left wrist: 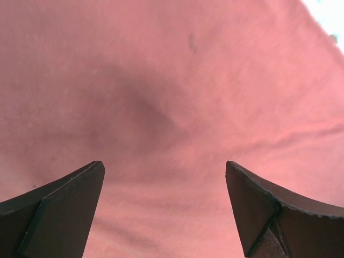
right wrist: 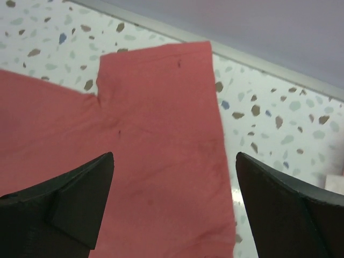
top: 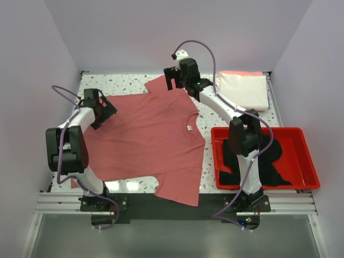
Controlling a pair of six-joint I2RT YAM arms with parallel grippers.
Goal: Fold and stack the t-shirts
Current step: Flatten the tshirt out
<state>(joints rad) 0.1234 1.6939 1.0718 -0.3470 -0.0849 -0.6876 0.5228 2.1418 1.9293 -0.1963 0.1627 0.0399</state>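
Top external view: the rose-red t-shirt (top: 150, 140) lies spread flat across the surface (top: 123, 83). My left gripper (top: 106, 116) hangs over its 9 o'clock edge, jaws wide, holding nothing. My right gripper (top: 174, 84), equally wide and empty, sits above the 12 o'clock sleeve (top: 158, 85). A folded cream-white t-shirt (top: 244, 91) lies at 1 o'clock, a black t-shirt (top: 277, 156) in the red tray (top: 303, 161) at 4 o'clock.

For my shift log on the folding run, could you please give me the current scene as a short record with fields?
Rose-red t-shirt: spread flat on table, unfolded
Cream-white t-shirt: folded, far right corner, over a peach-pink layer
Black t-shirt: crumpled in red tray
Left gripper: open, above rose-red cloth
Right gripper: open, above its far sleeve
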